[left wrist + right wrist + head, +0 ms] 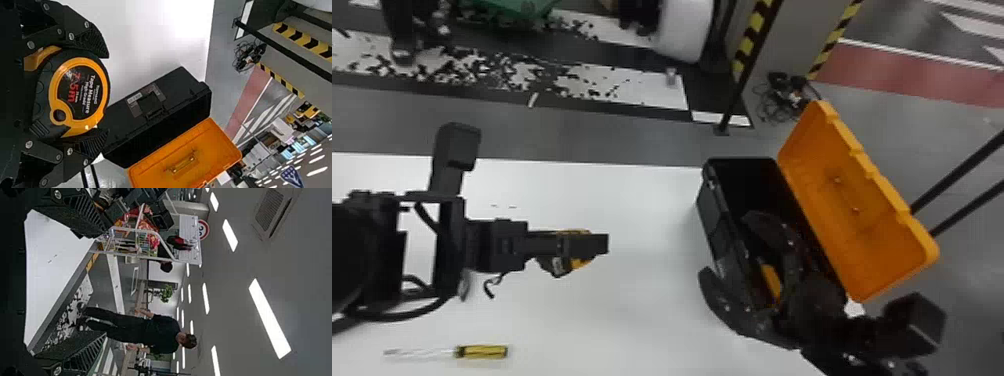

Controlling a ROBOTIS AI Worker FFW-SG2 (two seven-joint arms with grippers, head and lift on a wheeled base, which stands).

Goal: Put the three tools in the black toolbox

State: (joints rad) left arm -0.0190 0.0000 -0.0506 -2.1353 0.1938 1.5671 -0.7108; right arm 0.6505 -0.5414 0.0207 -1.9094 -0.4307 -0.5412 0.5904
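Observation:
My left gripper (pixel 597 244) is over the left-centre of the white table, shut on a black and orange tape measure (pixel 562 262). In the left wrist view, the tape measure (pixel 80 92) sits between the fingertips of the left gripper (pixel 102 94). The black toolbox (pixel 714 225) stands at the table's right with its orange lid (pixel 857 200) swung back; part of an orange object (pixel 772 282) shows at its near end. My right gripper (pixel 727 260) is spread at the box's near end, one finger over the opening, one outside. The right gripper (pixel 92 286) stands open. A yellow-handled screwdriver (pixel 482 351) lies near the front left.
The white table (pixel 642 200) ends at a straight far edge, with the toolbox close to its right side. Beyond are a floor with black-and-white patches, a striped post (pixel 752 40) and a bundle of cables (pixel 784 97).

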